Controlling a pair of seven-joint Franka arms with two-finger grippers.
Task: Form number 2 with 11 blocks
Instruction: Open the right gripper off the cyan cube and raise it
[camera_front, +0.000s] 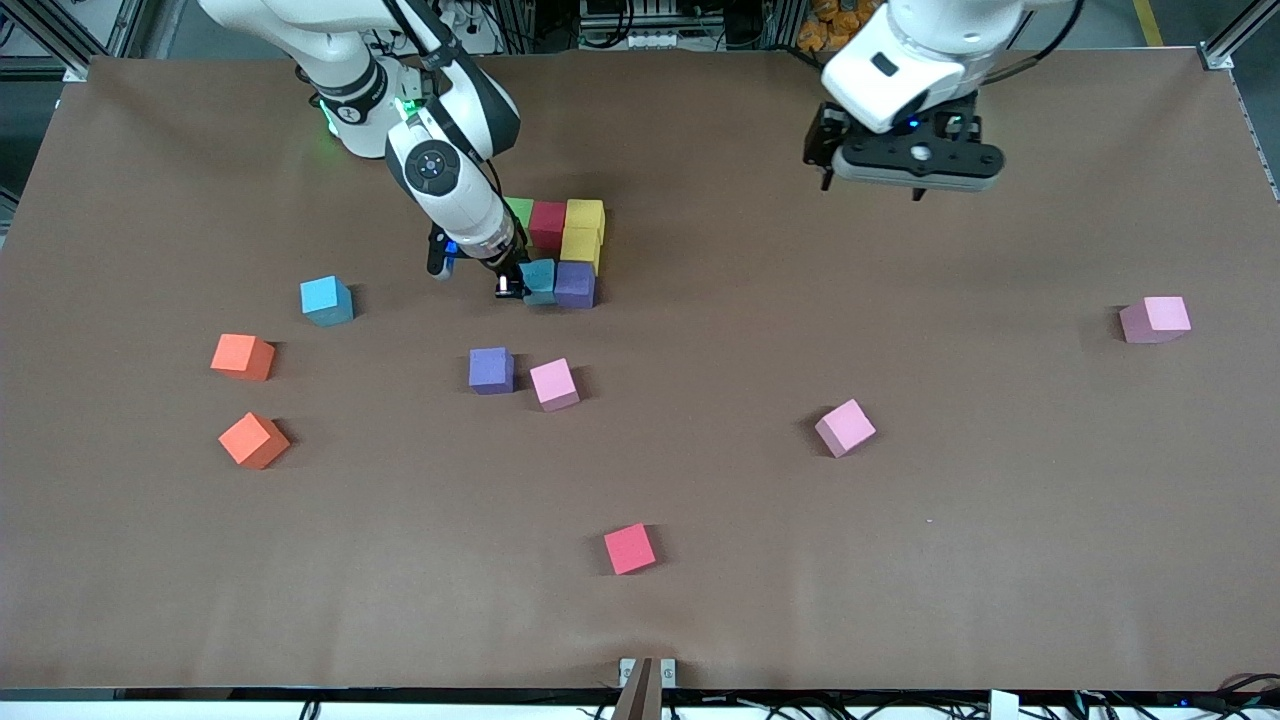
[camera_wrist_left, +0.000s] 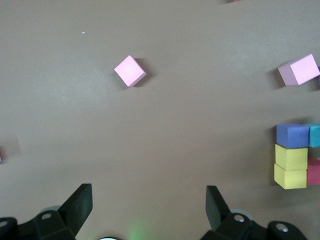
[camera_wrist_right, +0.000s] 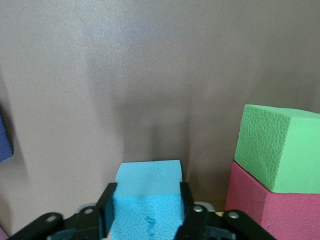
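Reaching down, the right gripper (camera_front: 512, 284) jaws flank a blue block (camera_wrist_right: 146, 200) (left gripper (camera_front: 915, 190) hovers, jaws wide).

Between my right gripper's black plastic fingers (camera_wrist_right: 107, 210) I see a light blue foam cube (camera_wrist_right: 147, 200), matt and finely pebbled. Beside them, the green foam cube (camera_wrist_right: 280, 147) and red foam cube (camera_wrist_right: 265, 200) look equally grainy. The brown table covering (camera_wrist_right: 150, 65) has a faint sheen.

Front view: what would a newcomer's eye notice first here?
The half-built cluster of cubes toward the right arm's end of the table, where the right gripper brackets a light blue cube beside a purple cube. The left gripper waits open above bare table, with other cubes scattered around.
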